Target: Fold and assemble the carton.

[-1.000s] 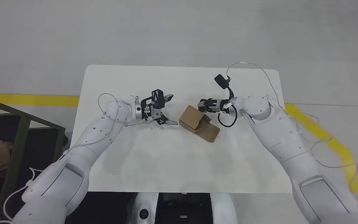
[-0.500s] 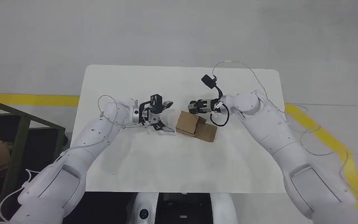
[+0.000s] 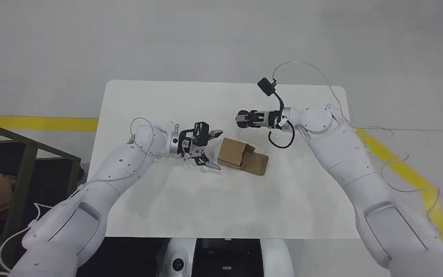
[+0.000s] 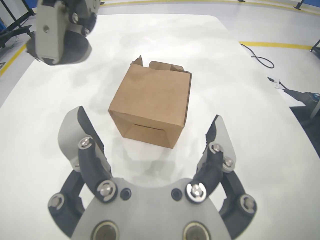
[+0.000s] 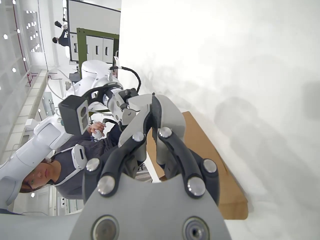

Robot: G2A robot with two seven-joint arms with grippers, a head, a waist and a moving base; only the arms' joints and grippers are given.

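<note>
Seemingly mid-assembly, the half-folded brown cardboard carton (image 4: 150,101) lies ungripped; the left gripper (image 3: 214,148) gapes wide just beside it, while the right gripper (image 5: 152,106) is pinched closed and empty. The next move probably calls for gripping its closed end.

One brown carton (image 3: 242,155) sits on one white counter (image 3: 173,201); two arms are above it, the left arm (image 3: 118,173) and the right arm (image 3: 346,166); each ends in one hand, making two, the left hand (image 3: 215,149) and the right hand (image 3: 240,118); each hand has two fingers, four altogether; two yellow lines (image 3: 48,124) mark the floor, one on each side of the counter.
</note>
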